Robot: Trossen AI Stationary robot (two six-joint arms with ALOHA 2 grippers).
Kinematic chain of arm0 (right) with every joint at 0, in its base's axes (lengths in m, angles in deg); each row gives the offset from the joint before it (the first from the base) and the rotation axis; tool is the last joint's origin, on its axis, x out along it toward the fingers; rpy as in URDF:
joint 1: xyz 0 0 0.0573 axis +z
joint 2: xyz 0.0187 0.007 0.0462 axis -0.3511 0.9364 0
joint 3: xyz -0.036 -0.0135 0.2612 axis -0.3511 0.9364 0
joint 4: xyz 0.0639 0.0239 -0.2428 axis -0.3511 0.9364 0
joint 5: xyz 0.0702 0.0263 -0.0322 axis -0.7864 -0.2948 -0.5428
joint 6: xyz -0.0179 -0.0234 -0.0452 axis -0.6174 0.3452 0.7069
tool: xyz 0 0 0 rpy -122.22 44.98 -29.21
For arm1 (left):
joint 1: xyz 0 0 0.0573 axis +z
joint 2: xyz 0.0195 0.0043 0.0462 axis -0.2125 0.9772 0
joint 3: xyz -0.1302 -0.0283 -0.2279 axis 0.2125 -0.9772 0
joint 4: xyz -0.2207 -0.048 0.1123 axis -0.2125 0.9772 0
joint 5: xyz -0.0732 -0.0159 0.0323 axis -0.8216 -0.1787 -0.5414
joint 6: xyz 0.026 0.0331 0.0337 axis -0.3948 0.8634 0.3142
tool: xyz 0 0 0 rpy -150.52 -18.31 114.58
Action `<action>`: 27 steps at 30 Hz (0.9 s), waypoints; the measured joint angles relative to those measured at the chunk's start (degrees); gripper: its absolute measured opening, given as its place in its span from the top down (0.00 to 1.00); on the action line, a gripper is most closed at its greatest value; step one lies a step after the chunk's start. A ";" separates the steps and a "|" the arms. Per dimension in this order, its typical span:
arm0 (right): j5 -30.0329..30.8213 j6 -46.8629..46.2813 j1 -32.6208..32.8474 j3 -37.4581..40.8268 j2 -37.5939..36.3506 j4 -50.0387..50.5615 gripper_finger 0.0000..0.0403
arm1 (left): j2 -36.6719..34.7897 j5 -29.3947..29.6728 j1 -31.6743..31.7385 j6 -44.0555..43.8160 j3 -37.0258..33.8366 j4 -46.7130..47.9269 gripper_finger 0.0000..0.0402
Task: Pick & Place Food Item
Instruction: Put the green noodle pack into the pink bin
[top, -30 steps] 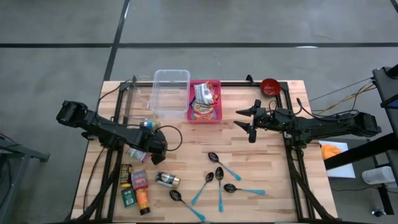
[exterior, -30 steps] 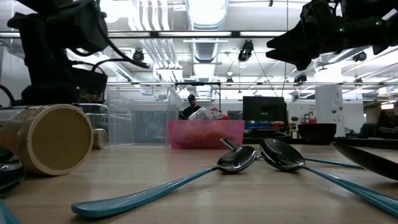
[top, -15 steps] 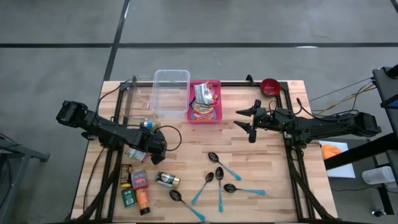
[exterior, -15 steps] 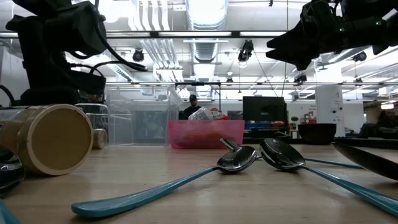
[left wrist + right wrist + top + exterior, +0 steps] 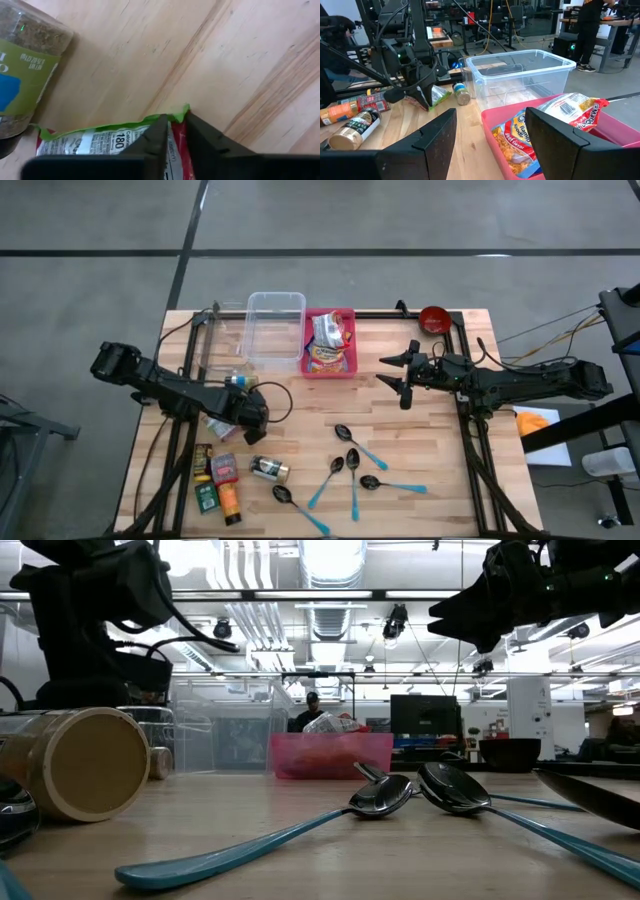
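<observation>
Clear bin (image 5: 274, 328) at far edge of tabletop (image 5: 420, 440), nothing visible inside. Pink tray (image 5: 330, 342) just right of it holds snack bags (image 5: 327, 345). Red bowl (image 5: 434, 319) at far right corner.

Left-near corner crowded w/ spice jars & packets (image 5: 222, 480); teal-handled spoons (image 5: 350, 470) scattered near-centre. Bare wood between spoons & tray.

Left hand (image 5: 172, 145) low over left side, fingers (image 5: 156, 137) clamped on edge of green-rimmed snack packet (image 5: 100, 140), which lies flat on the wood beside a herb jar (image 5: 22, 75). Right hand (image 5: 398, 376) hovers right of tray, fingers apart, holding nothing.
</observation>
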 joint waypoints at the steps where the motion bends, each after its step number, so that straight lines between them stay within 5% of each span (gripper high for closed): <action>1: 0.00 0.10 -0.01 0.00 0.00 0.01 0.42 | 0.00 0.00 0.00 0.00 0.00 -0.16 0.90; 4: 0.00 -0.08 -0.01 0.00 0.00 0.00 0.42 | 0.00 0.00 0.00 0.49 0.00 -0.72 0.98; 16: 0.00 -0.12 -0.01 0.00 0.00 0.00 0.42 | 0.00 0.04 -0.02 2.26 0.07 -5.94 1.00; 27: 0.00 -0.15 0.00 0.00 0.00 0.02 0.42 | 0.00 5.07 -0.02 7.82 0.83 -20.65 1.00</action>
